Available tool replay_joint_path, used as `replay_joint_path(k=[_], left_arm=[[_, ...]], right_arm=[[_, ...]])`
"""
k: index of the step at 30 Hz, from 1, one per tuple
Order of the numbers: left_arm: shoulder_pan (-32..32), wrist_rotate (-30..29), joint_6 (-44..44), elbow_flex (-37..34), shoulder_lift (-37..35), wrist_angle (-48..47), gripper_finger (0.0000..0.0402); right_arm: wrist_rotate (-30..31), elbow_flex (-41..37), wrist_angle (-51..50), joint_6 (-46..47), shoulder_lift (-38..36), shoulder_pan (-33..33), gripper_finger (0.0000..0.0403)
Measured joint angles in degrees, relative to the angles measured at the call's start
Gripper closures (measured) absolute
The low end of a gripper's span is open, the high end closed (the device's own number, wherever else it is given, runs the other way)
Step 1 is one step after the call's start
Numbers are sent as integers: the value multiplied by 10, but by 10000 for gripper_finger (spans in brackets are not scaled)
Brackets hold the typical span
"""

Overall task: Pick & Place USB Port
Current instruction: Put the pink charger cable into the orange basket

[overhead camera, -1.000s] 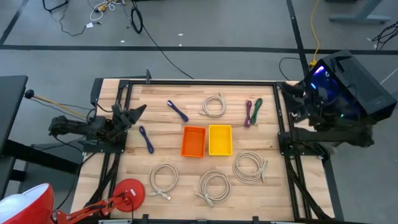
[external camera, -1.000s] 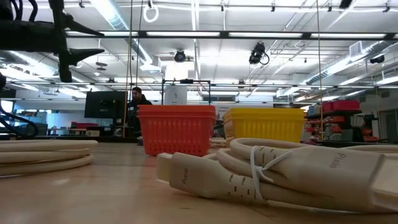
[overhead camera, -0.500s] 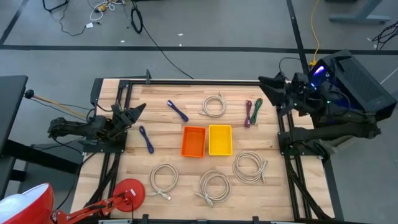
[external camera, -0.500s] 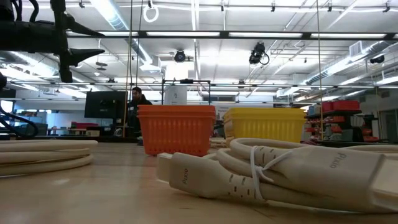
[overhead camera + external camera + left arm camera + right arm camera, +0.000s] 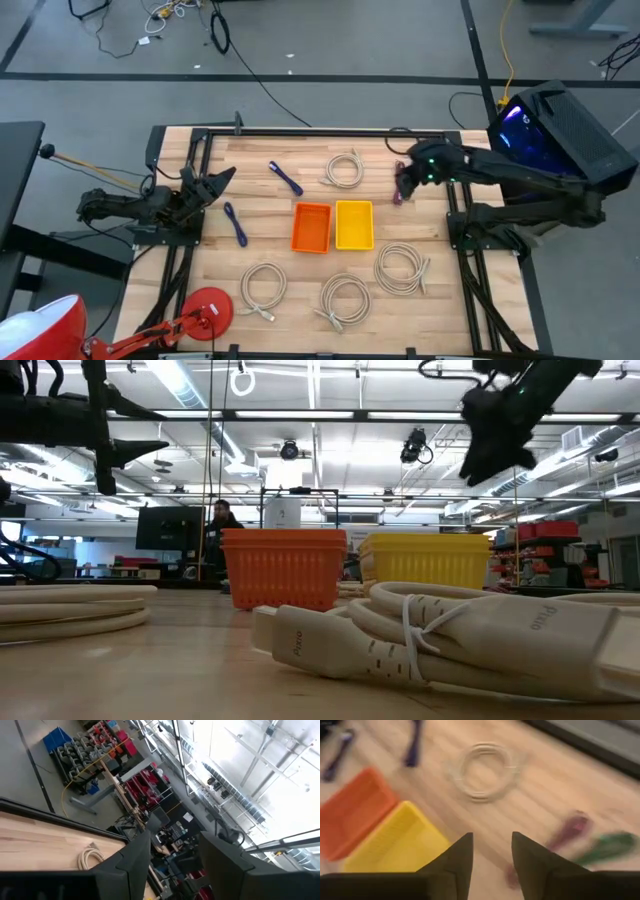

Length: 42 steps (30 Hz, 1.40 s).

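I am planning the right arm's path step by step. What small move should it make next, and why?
Probably lower the right gripper a little toward the purple cable and centre over it. The gripper hangs above the table near the purple and green cable, with nothing between its fingers, so it is not yet low enough to grasp.

Blurred in the right wrist view — purple cable (image 5: 568, 831), green cable (image 5: 608, 845), white coil (image 5: 485, 765) and both bins. Hidden in the high view under the right gripper (image 5: 405, 178) — part of the purple cable. Cut off at the low view's right edge — the nearest white cable (image 5: 450, 635).
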Motion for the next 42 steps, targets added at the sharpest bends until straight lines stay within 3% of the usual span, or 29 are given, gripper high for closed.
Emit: replay_joint_path(k=[5, 12, 19, 26, 42], left_arm=[[0, 0, 0, 0, 0, 0, 225], [0, 0, 0, 0, 0, 0, 225], [0, 0, 0, 0, 0, 0, 225], [0, 0, 0, 0, 0, -1, 225], [0, 0, 0, 0, 0, -11, 225]], right_arm=[[-17, -66, 80, -58, 68, -50, 266], [-95, -111, 142, -104, 144, -125, 222], [-86, -112, 133, -144, 178, -176, 177], [-67, -112, 115, -166, 199, -225, 168], [-71, -112, 133, -131, 273, -189, 172]])
